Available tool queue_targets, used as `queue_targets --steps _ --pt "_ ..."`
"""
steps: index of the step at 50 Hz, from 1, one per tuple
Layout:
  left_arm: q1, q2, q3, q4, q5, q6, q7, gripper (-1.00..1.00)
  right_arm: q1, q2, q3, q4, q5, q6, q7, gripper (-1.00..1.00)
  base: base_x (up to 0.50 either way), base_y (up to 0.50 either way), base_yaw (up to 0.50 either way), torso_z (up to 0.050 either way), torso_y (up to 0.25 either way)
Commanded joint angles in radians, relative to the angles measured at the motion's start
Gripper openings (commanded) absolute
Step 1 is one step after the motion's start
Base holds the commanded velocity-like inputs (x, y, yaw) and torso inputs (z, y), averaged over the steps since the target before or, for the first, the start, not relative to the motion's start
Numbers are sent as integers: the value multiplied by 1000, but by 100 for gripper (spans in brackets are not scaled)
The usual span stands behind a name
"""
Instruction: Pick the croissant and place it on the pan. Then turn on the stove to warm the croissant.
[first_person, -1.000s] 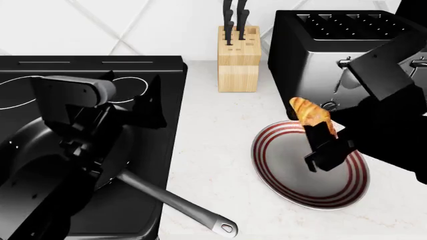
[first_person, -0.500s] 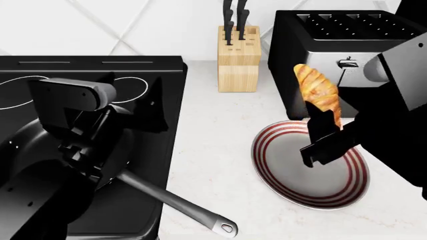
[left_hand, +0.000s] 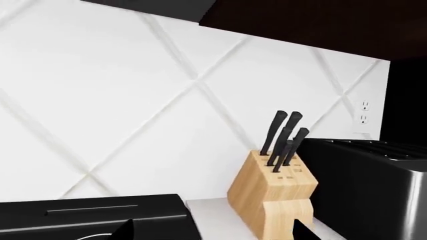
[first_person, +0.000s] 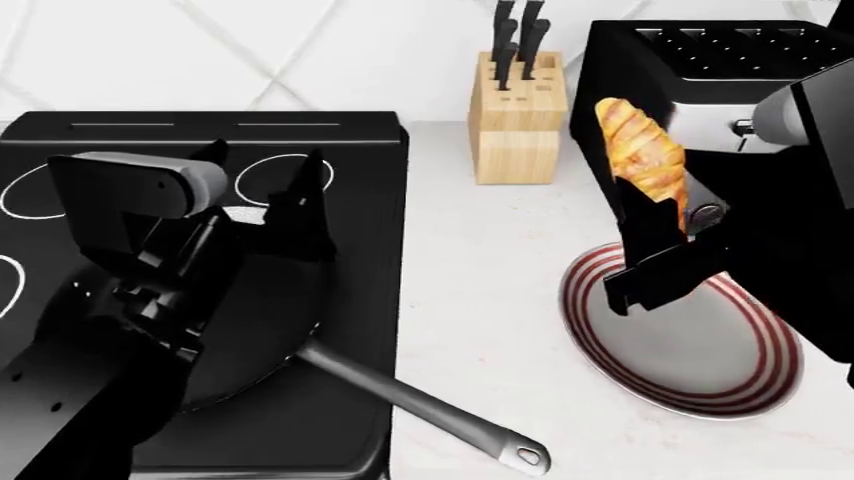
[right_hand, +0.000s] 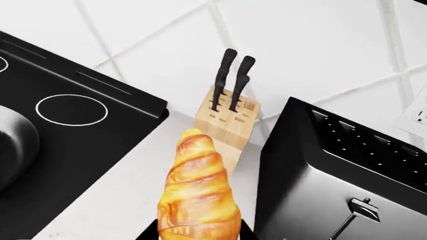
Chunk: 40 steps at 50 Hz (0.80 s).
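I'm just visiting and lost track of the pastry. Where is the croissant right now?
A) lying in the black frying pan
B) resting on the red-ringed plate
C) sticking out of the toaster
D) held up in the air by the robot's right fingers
D: the croissant is pinched in the right gripper, lifted clear above the plate, not yet over the pan.

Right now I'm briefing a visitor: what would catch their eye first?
The golden croissant, held upright in the right gripper above the red-ringed plate and before the black toaster. Then the black pan on the stove under the left arm, handle angling onto the white counter.
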Motion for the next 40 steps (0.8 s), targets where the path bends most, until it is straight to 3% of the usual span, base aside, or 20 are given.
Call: queue_targets --steps 1,40 --pt "4 -6 -7 8 -7 3 -6 100 35 -8 -2 12 14 29 -6 -100 0 500 0 0 0" --pt "4 -14 -3 -5 -20 24 -2 100 52 -26 -29 20 31 53 9 -100 0 500 0 0 0"
